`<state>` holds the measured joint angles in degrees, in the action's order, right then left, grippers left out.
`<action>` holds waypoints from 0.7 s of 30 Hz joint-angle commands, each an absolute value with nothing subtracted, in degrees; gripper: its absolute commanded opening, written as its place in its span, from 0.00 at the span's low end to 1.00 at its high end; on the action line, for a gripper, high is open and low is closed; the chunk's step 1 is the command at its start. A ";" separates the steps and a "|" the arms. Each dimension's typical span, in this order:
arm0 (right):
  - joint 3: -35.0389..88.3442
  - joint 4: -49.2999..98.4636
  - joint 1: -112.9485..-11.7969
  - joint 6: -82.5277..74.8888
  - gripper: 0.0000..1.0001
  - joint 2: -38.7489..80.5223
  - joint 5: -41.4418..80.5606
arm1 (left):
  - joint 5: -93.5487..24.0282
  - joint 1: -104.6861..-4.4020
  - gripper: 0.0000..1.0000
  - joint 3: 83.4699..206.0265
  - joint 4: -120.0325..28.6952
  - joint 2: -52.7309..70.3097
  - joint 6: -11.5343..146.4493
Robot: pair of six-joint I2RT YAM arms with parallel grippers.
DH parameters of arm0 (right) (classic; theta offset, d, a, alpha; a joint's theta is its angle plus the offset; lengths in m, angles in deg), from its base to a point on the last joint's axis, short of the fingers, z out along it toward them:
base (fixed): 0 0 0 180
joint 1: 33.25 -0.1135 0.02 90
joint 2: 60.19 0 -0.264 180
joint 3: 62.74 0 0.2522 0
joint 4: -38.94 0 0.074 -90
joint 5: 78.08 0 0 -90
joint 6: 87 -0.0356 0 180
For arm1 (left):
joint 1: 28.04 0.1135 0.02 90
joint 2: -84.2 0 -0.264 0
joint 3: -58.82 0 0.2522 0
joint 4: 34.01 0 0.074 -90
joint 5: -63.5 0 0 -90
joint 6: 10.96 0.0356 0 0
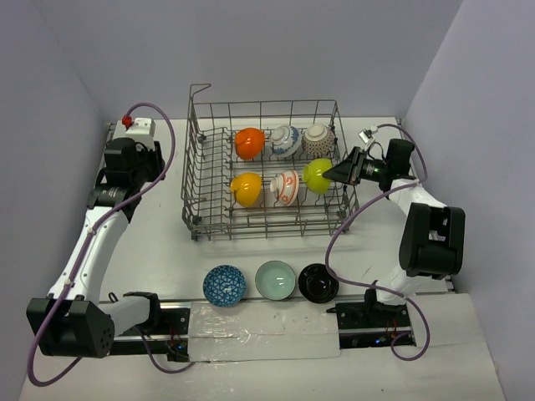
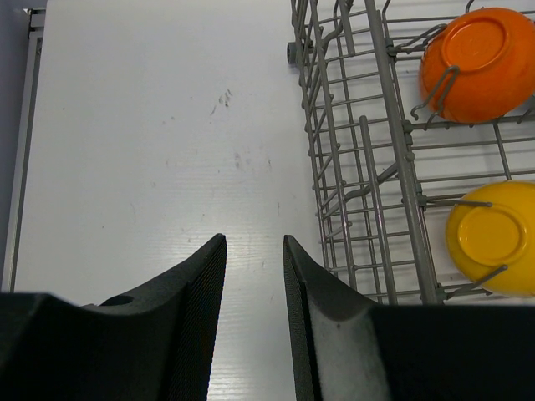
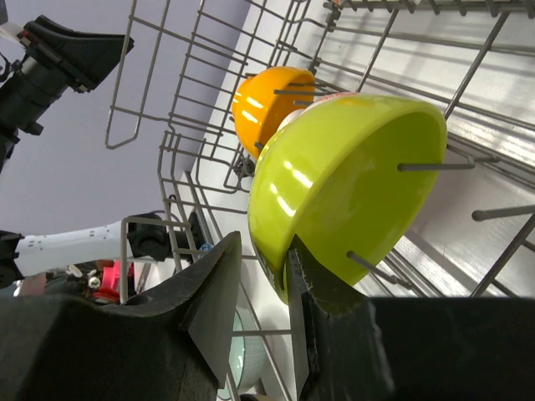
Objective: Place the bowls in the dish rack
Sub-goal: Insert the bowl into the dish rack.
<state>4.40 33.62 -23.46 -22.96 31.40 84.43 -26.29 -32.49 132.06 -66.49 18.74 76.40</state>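
Glossy black bowl (image 1: 318, 282), pale teal bowl (image 1: 275, 279) and blue-patterned bowl (image 1: 224, 285): three stand in a row on the table (image 1: 150, 251) nearest the arm bases, all three seen together only from above. Beyond them the dish rack (image 1: 194, 167) holds six on edge. The yellow bowl (image 1: 246, 189), red-and-white bowl (image 1: 285, 186) and lime green bowl (image 1: 318, 175) stand in front. The orange bowl (image 1: 249, 143), blue-and-white bowl (image 1: 285, 140) and white-patterned bowl (image 1: 318, 139) stand behind.

The left wrist view catches only orange and yellow; the left gripper (image 2: 255, 317) hangs over bare table beside the rack, its fingers apart and holding nothing. Only the right wrist view shows the right gripper (image 3: 263, 251) with fingers parted astride the lime rim, a sliver of space beside one finger.
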 commanded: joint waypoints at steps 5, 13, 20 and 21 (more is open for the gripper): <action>7.79 26.94 -23.05 -17.93 0.38 27.52 82.23 | -27.82 -32.18 0.39 131.64 -66.05 20.39 75.96; 10.25 20.79 -23.05 -14.32 0.41 26.29 80.39 | -28.17 -32.18 0.40 131.55 -66.05 20.65 75.96; 12.01 16.67 -23.05 -12.40 0.42 25.15 79.33 | -28.26 -32.09 0.39 131.64 -66.14 20.74 75.96; 12.36 15.96 -23.05 -11.95 0.42 25.06 79.24 | -28.26 -32.09 0.39 131.64 -66.23 20.65 75.96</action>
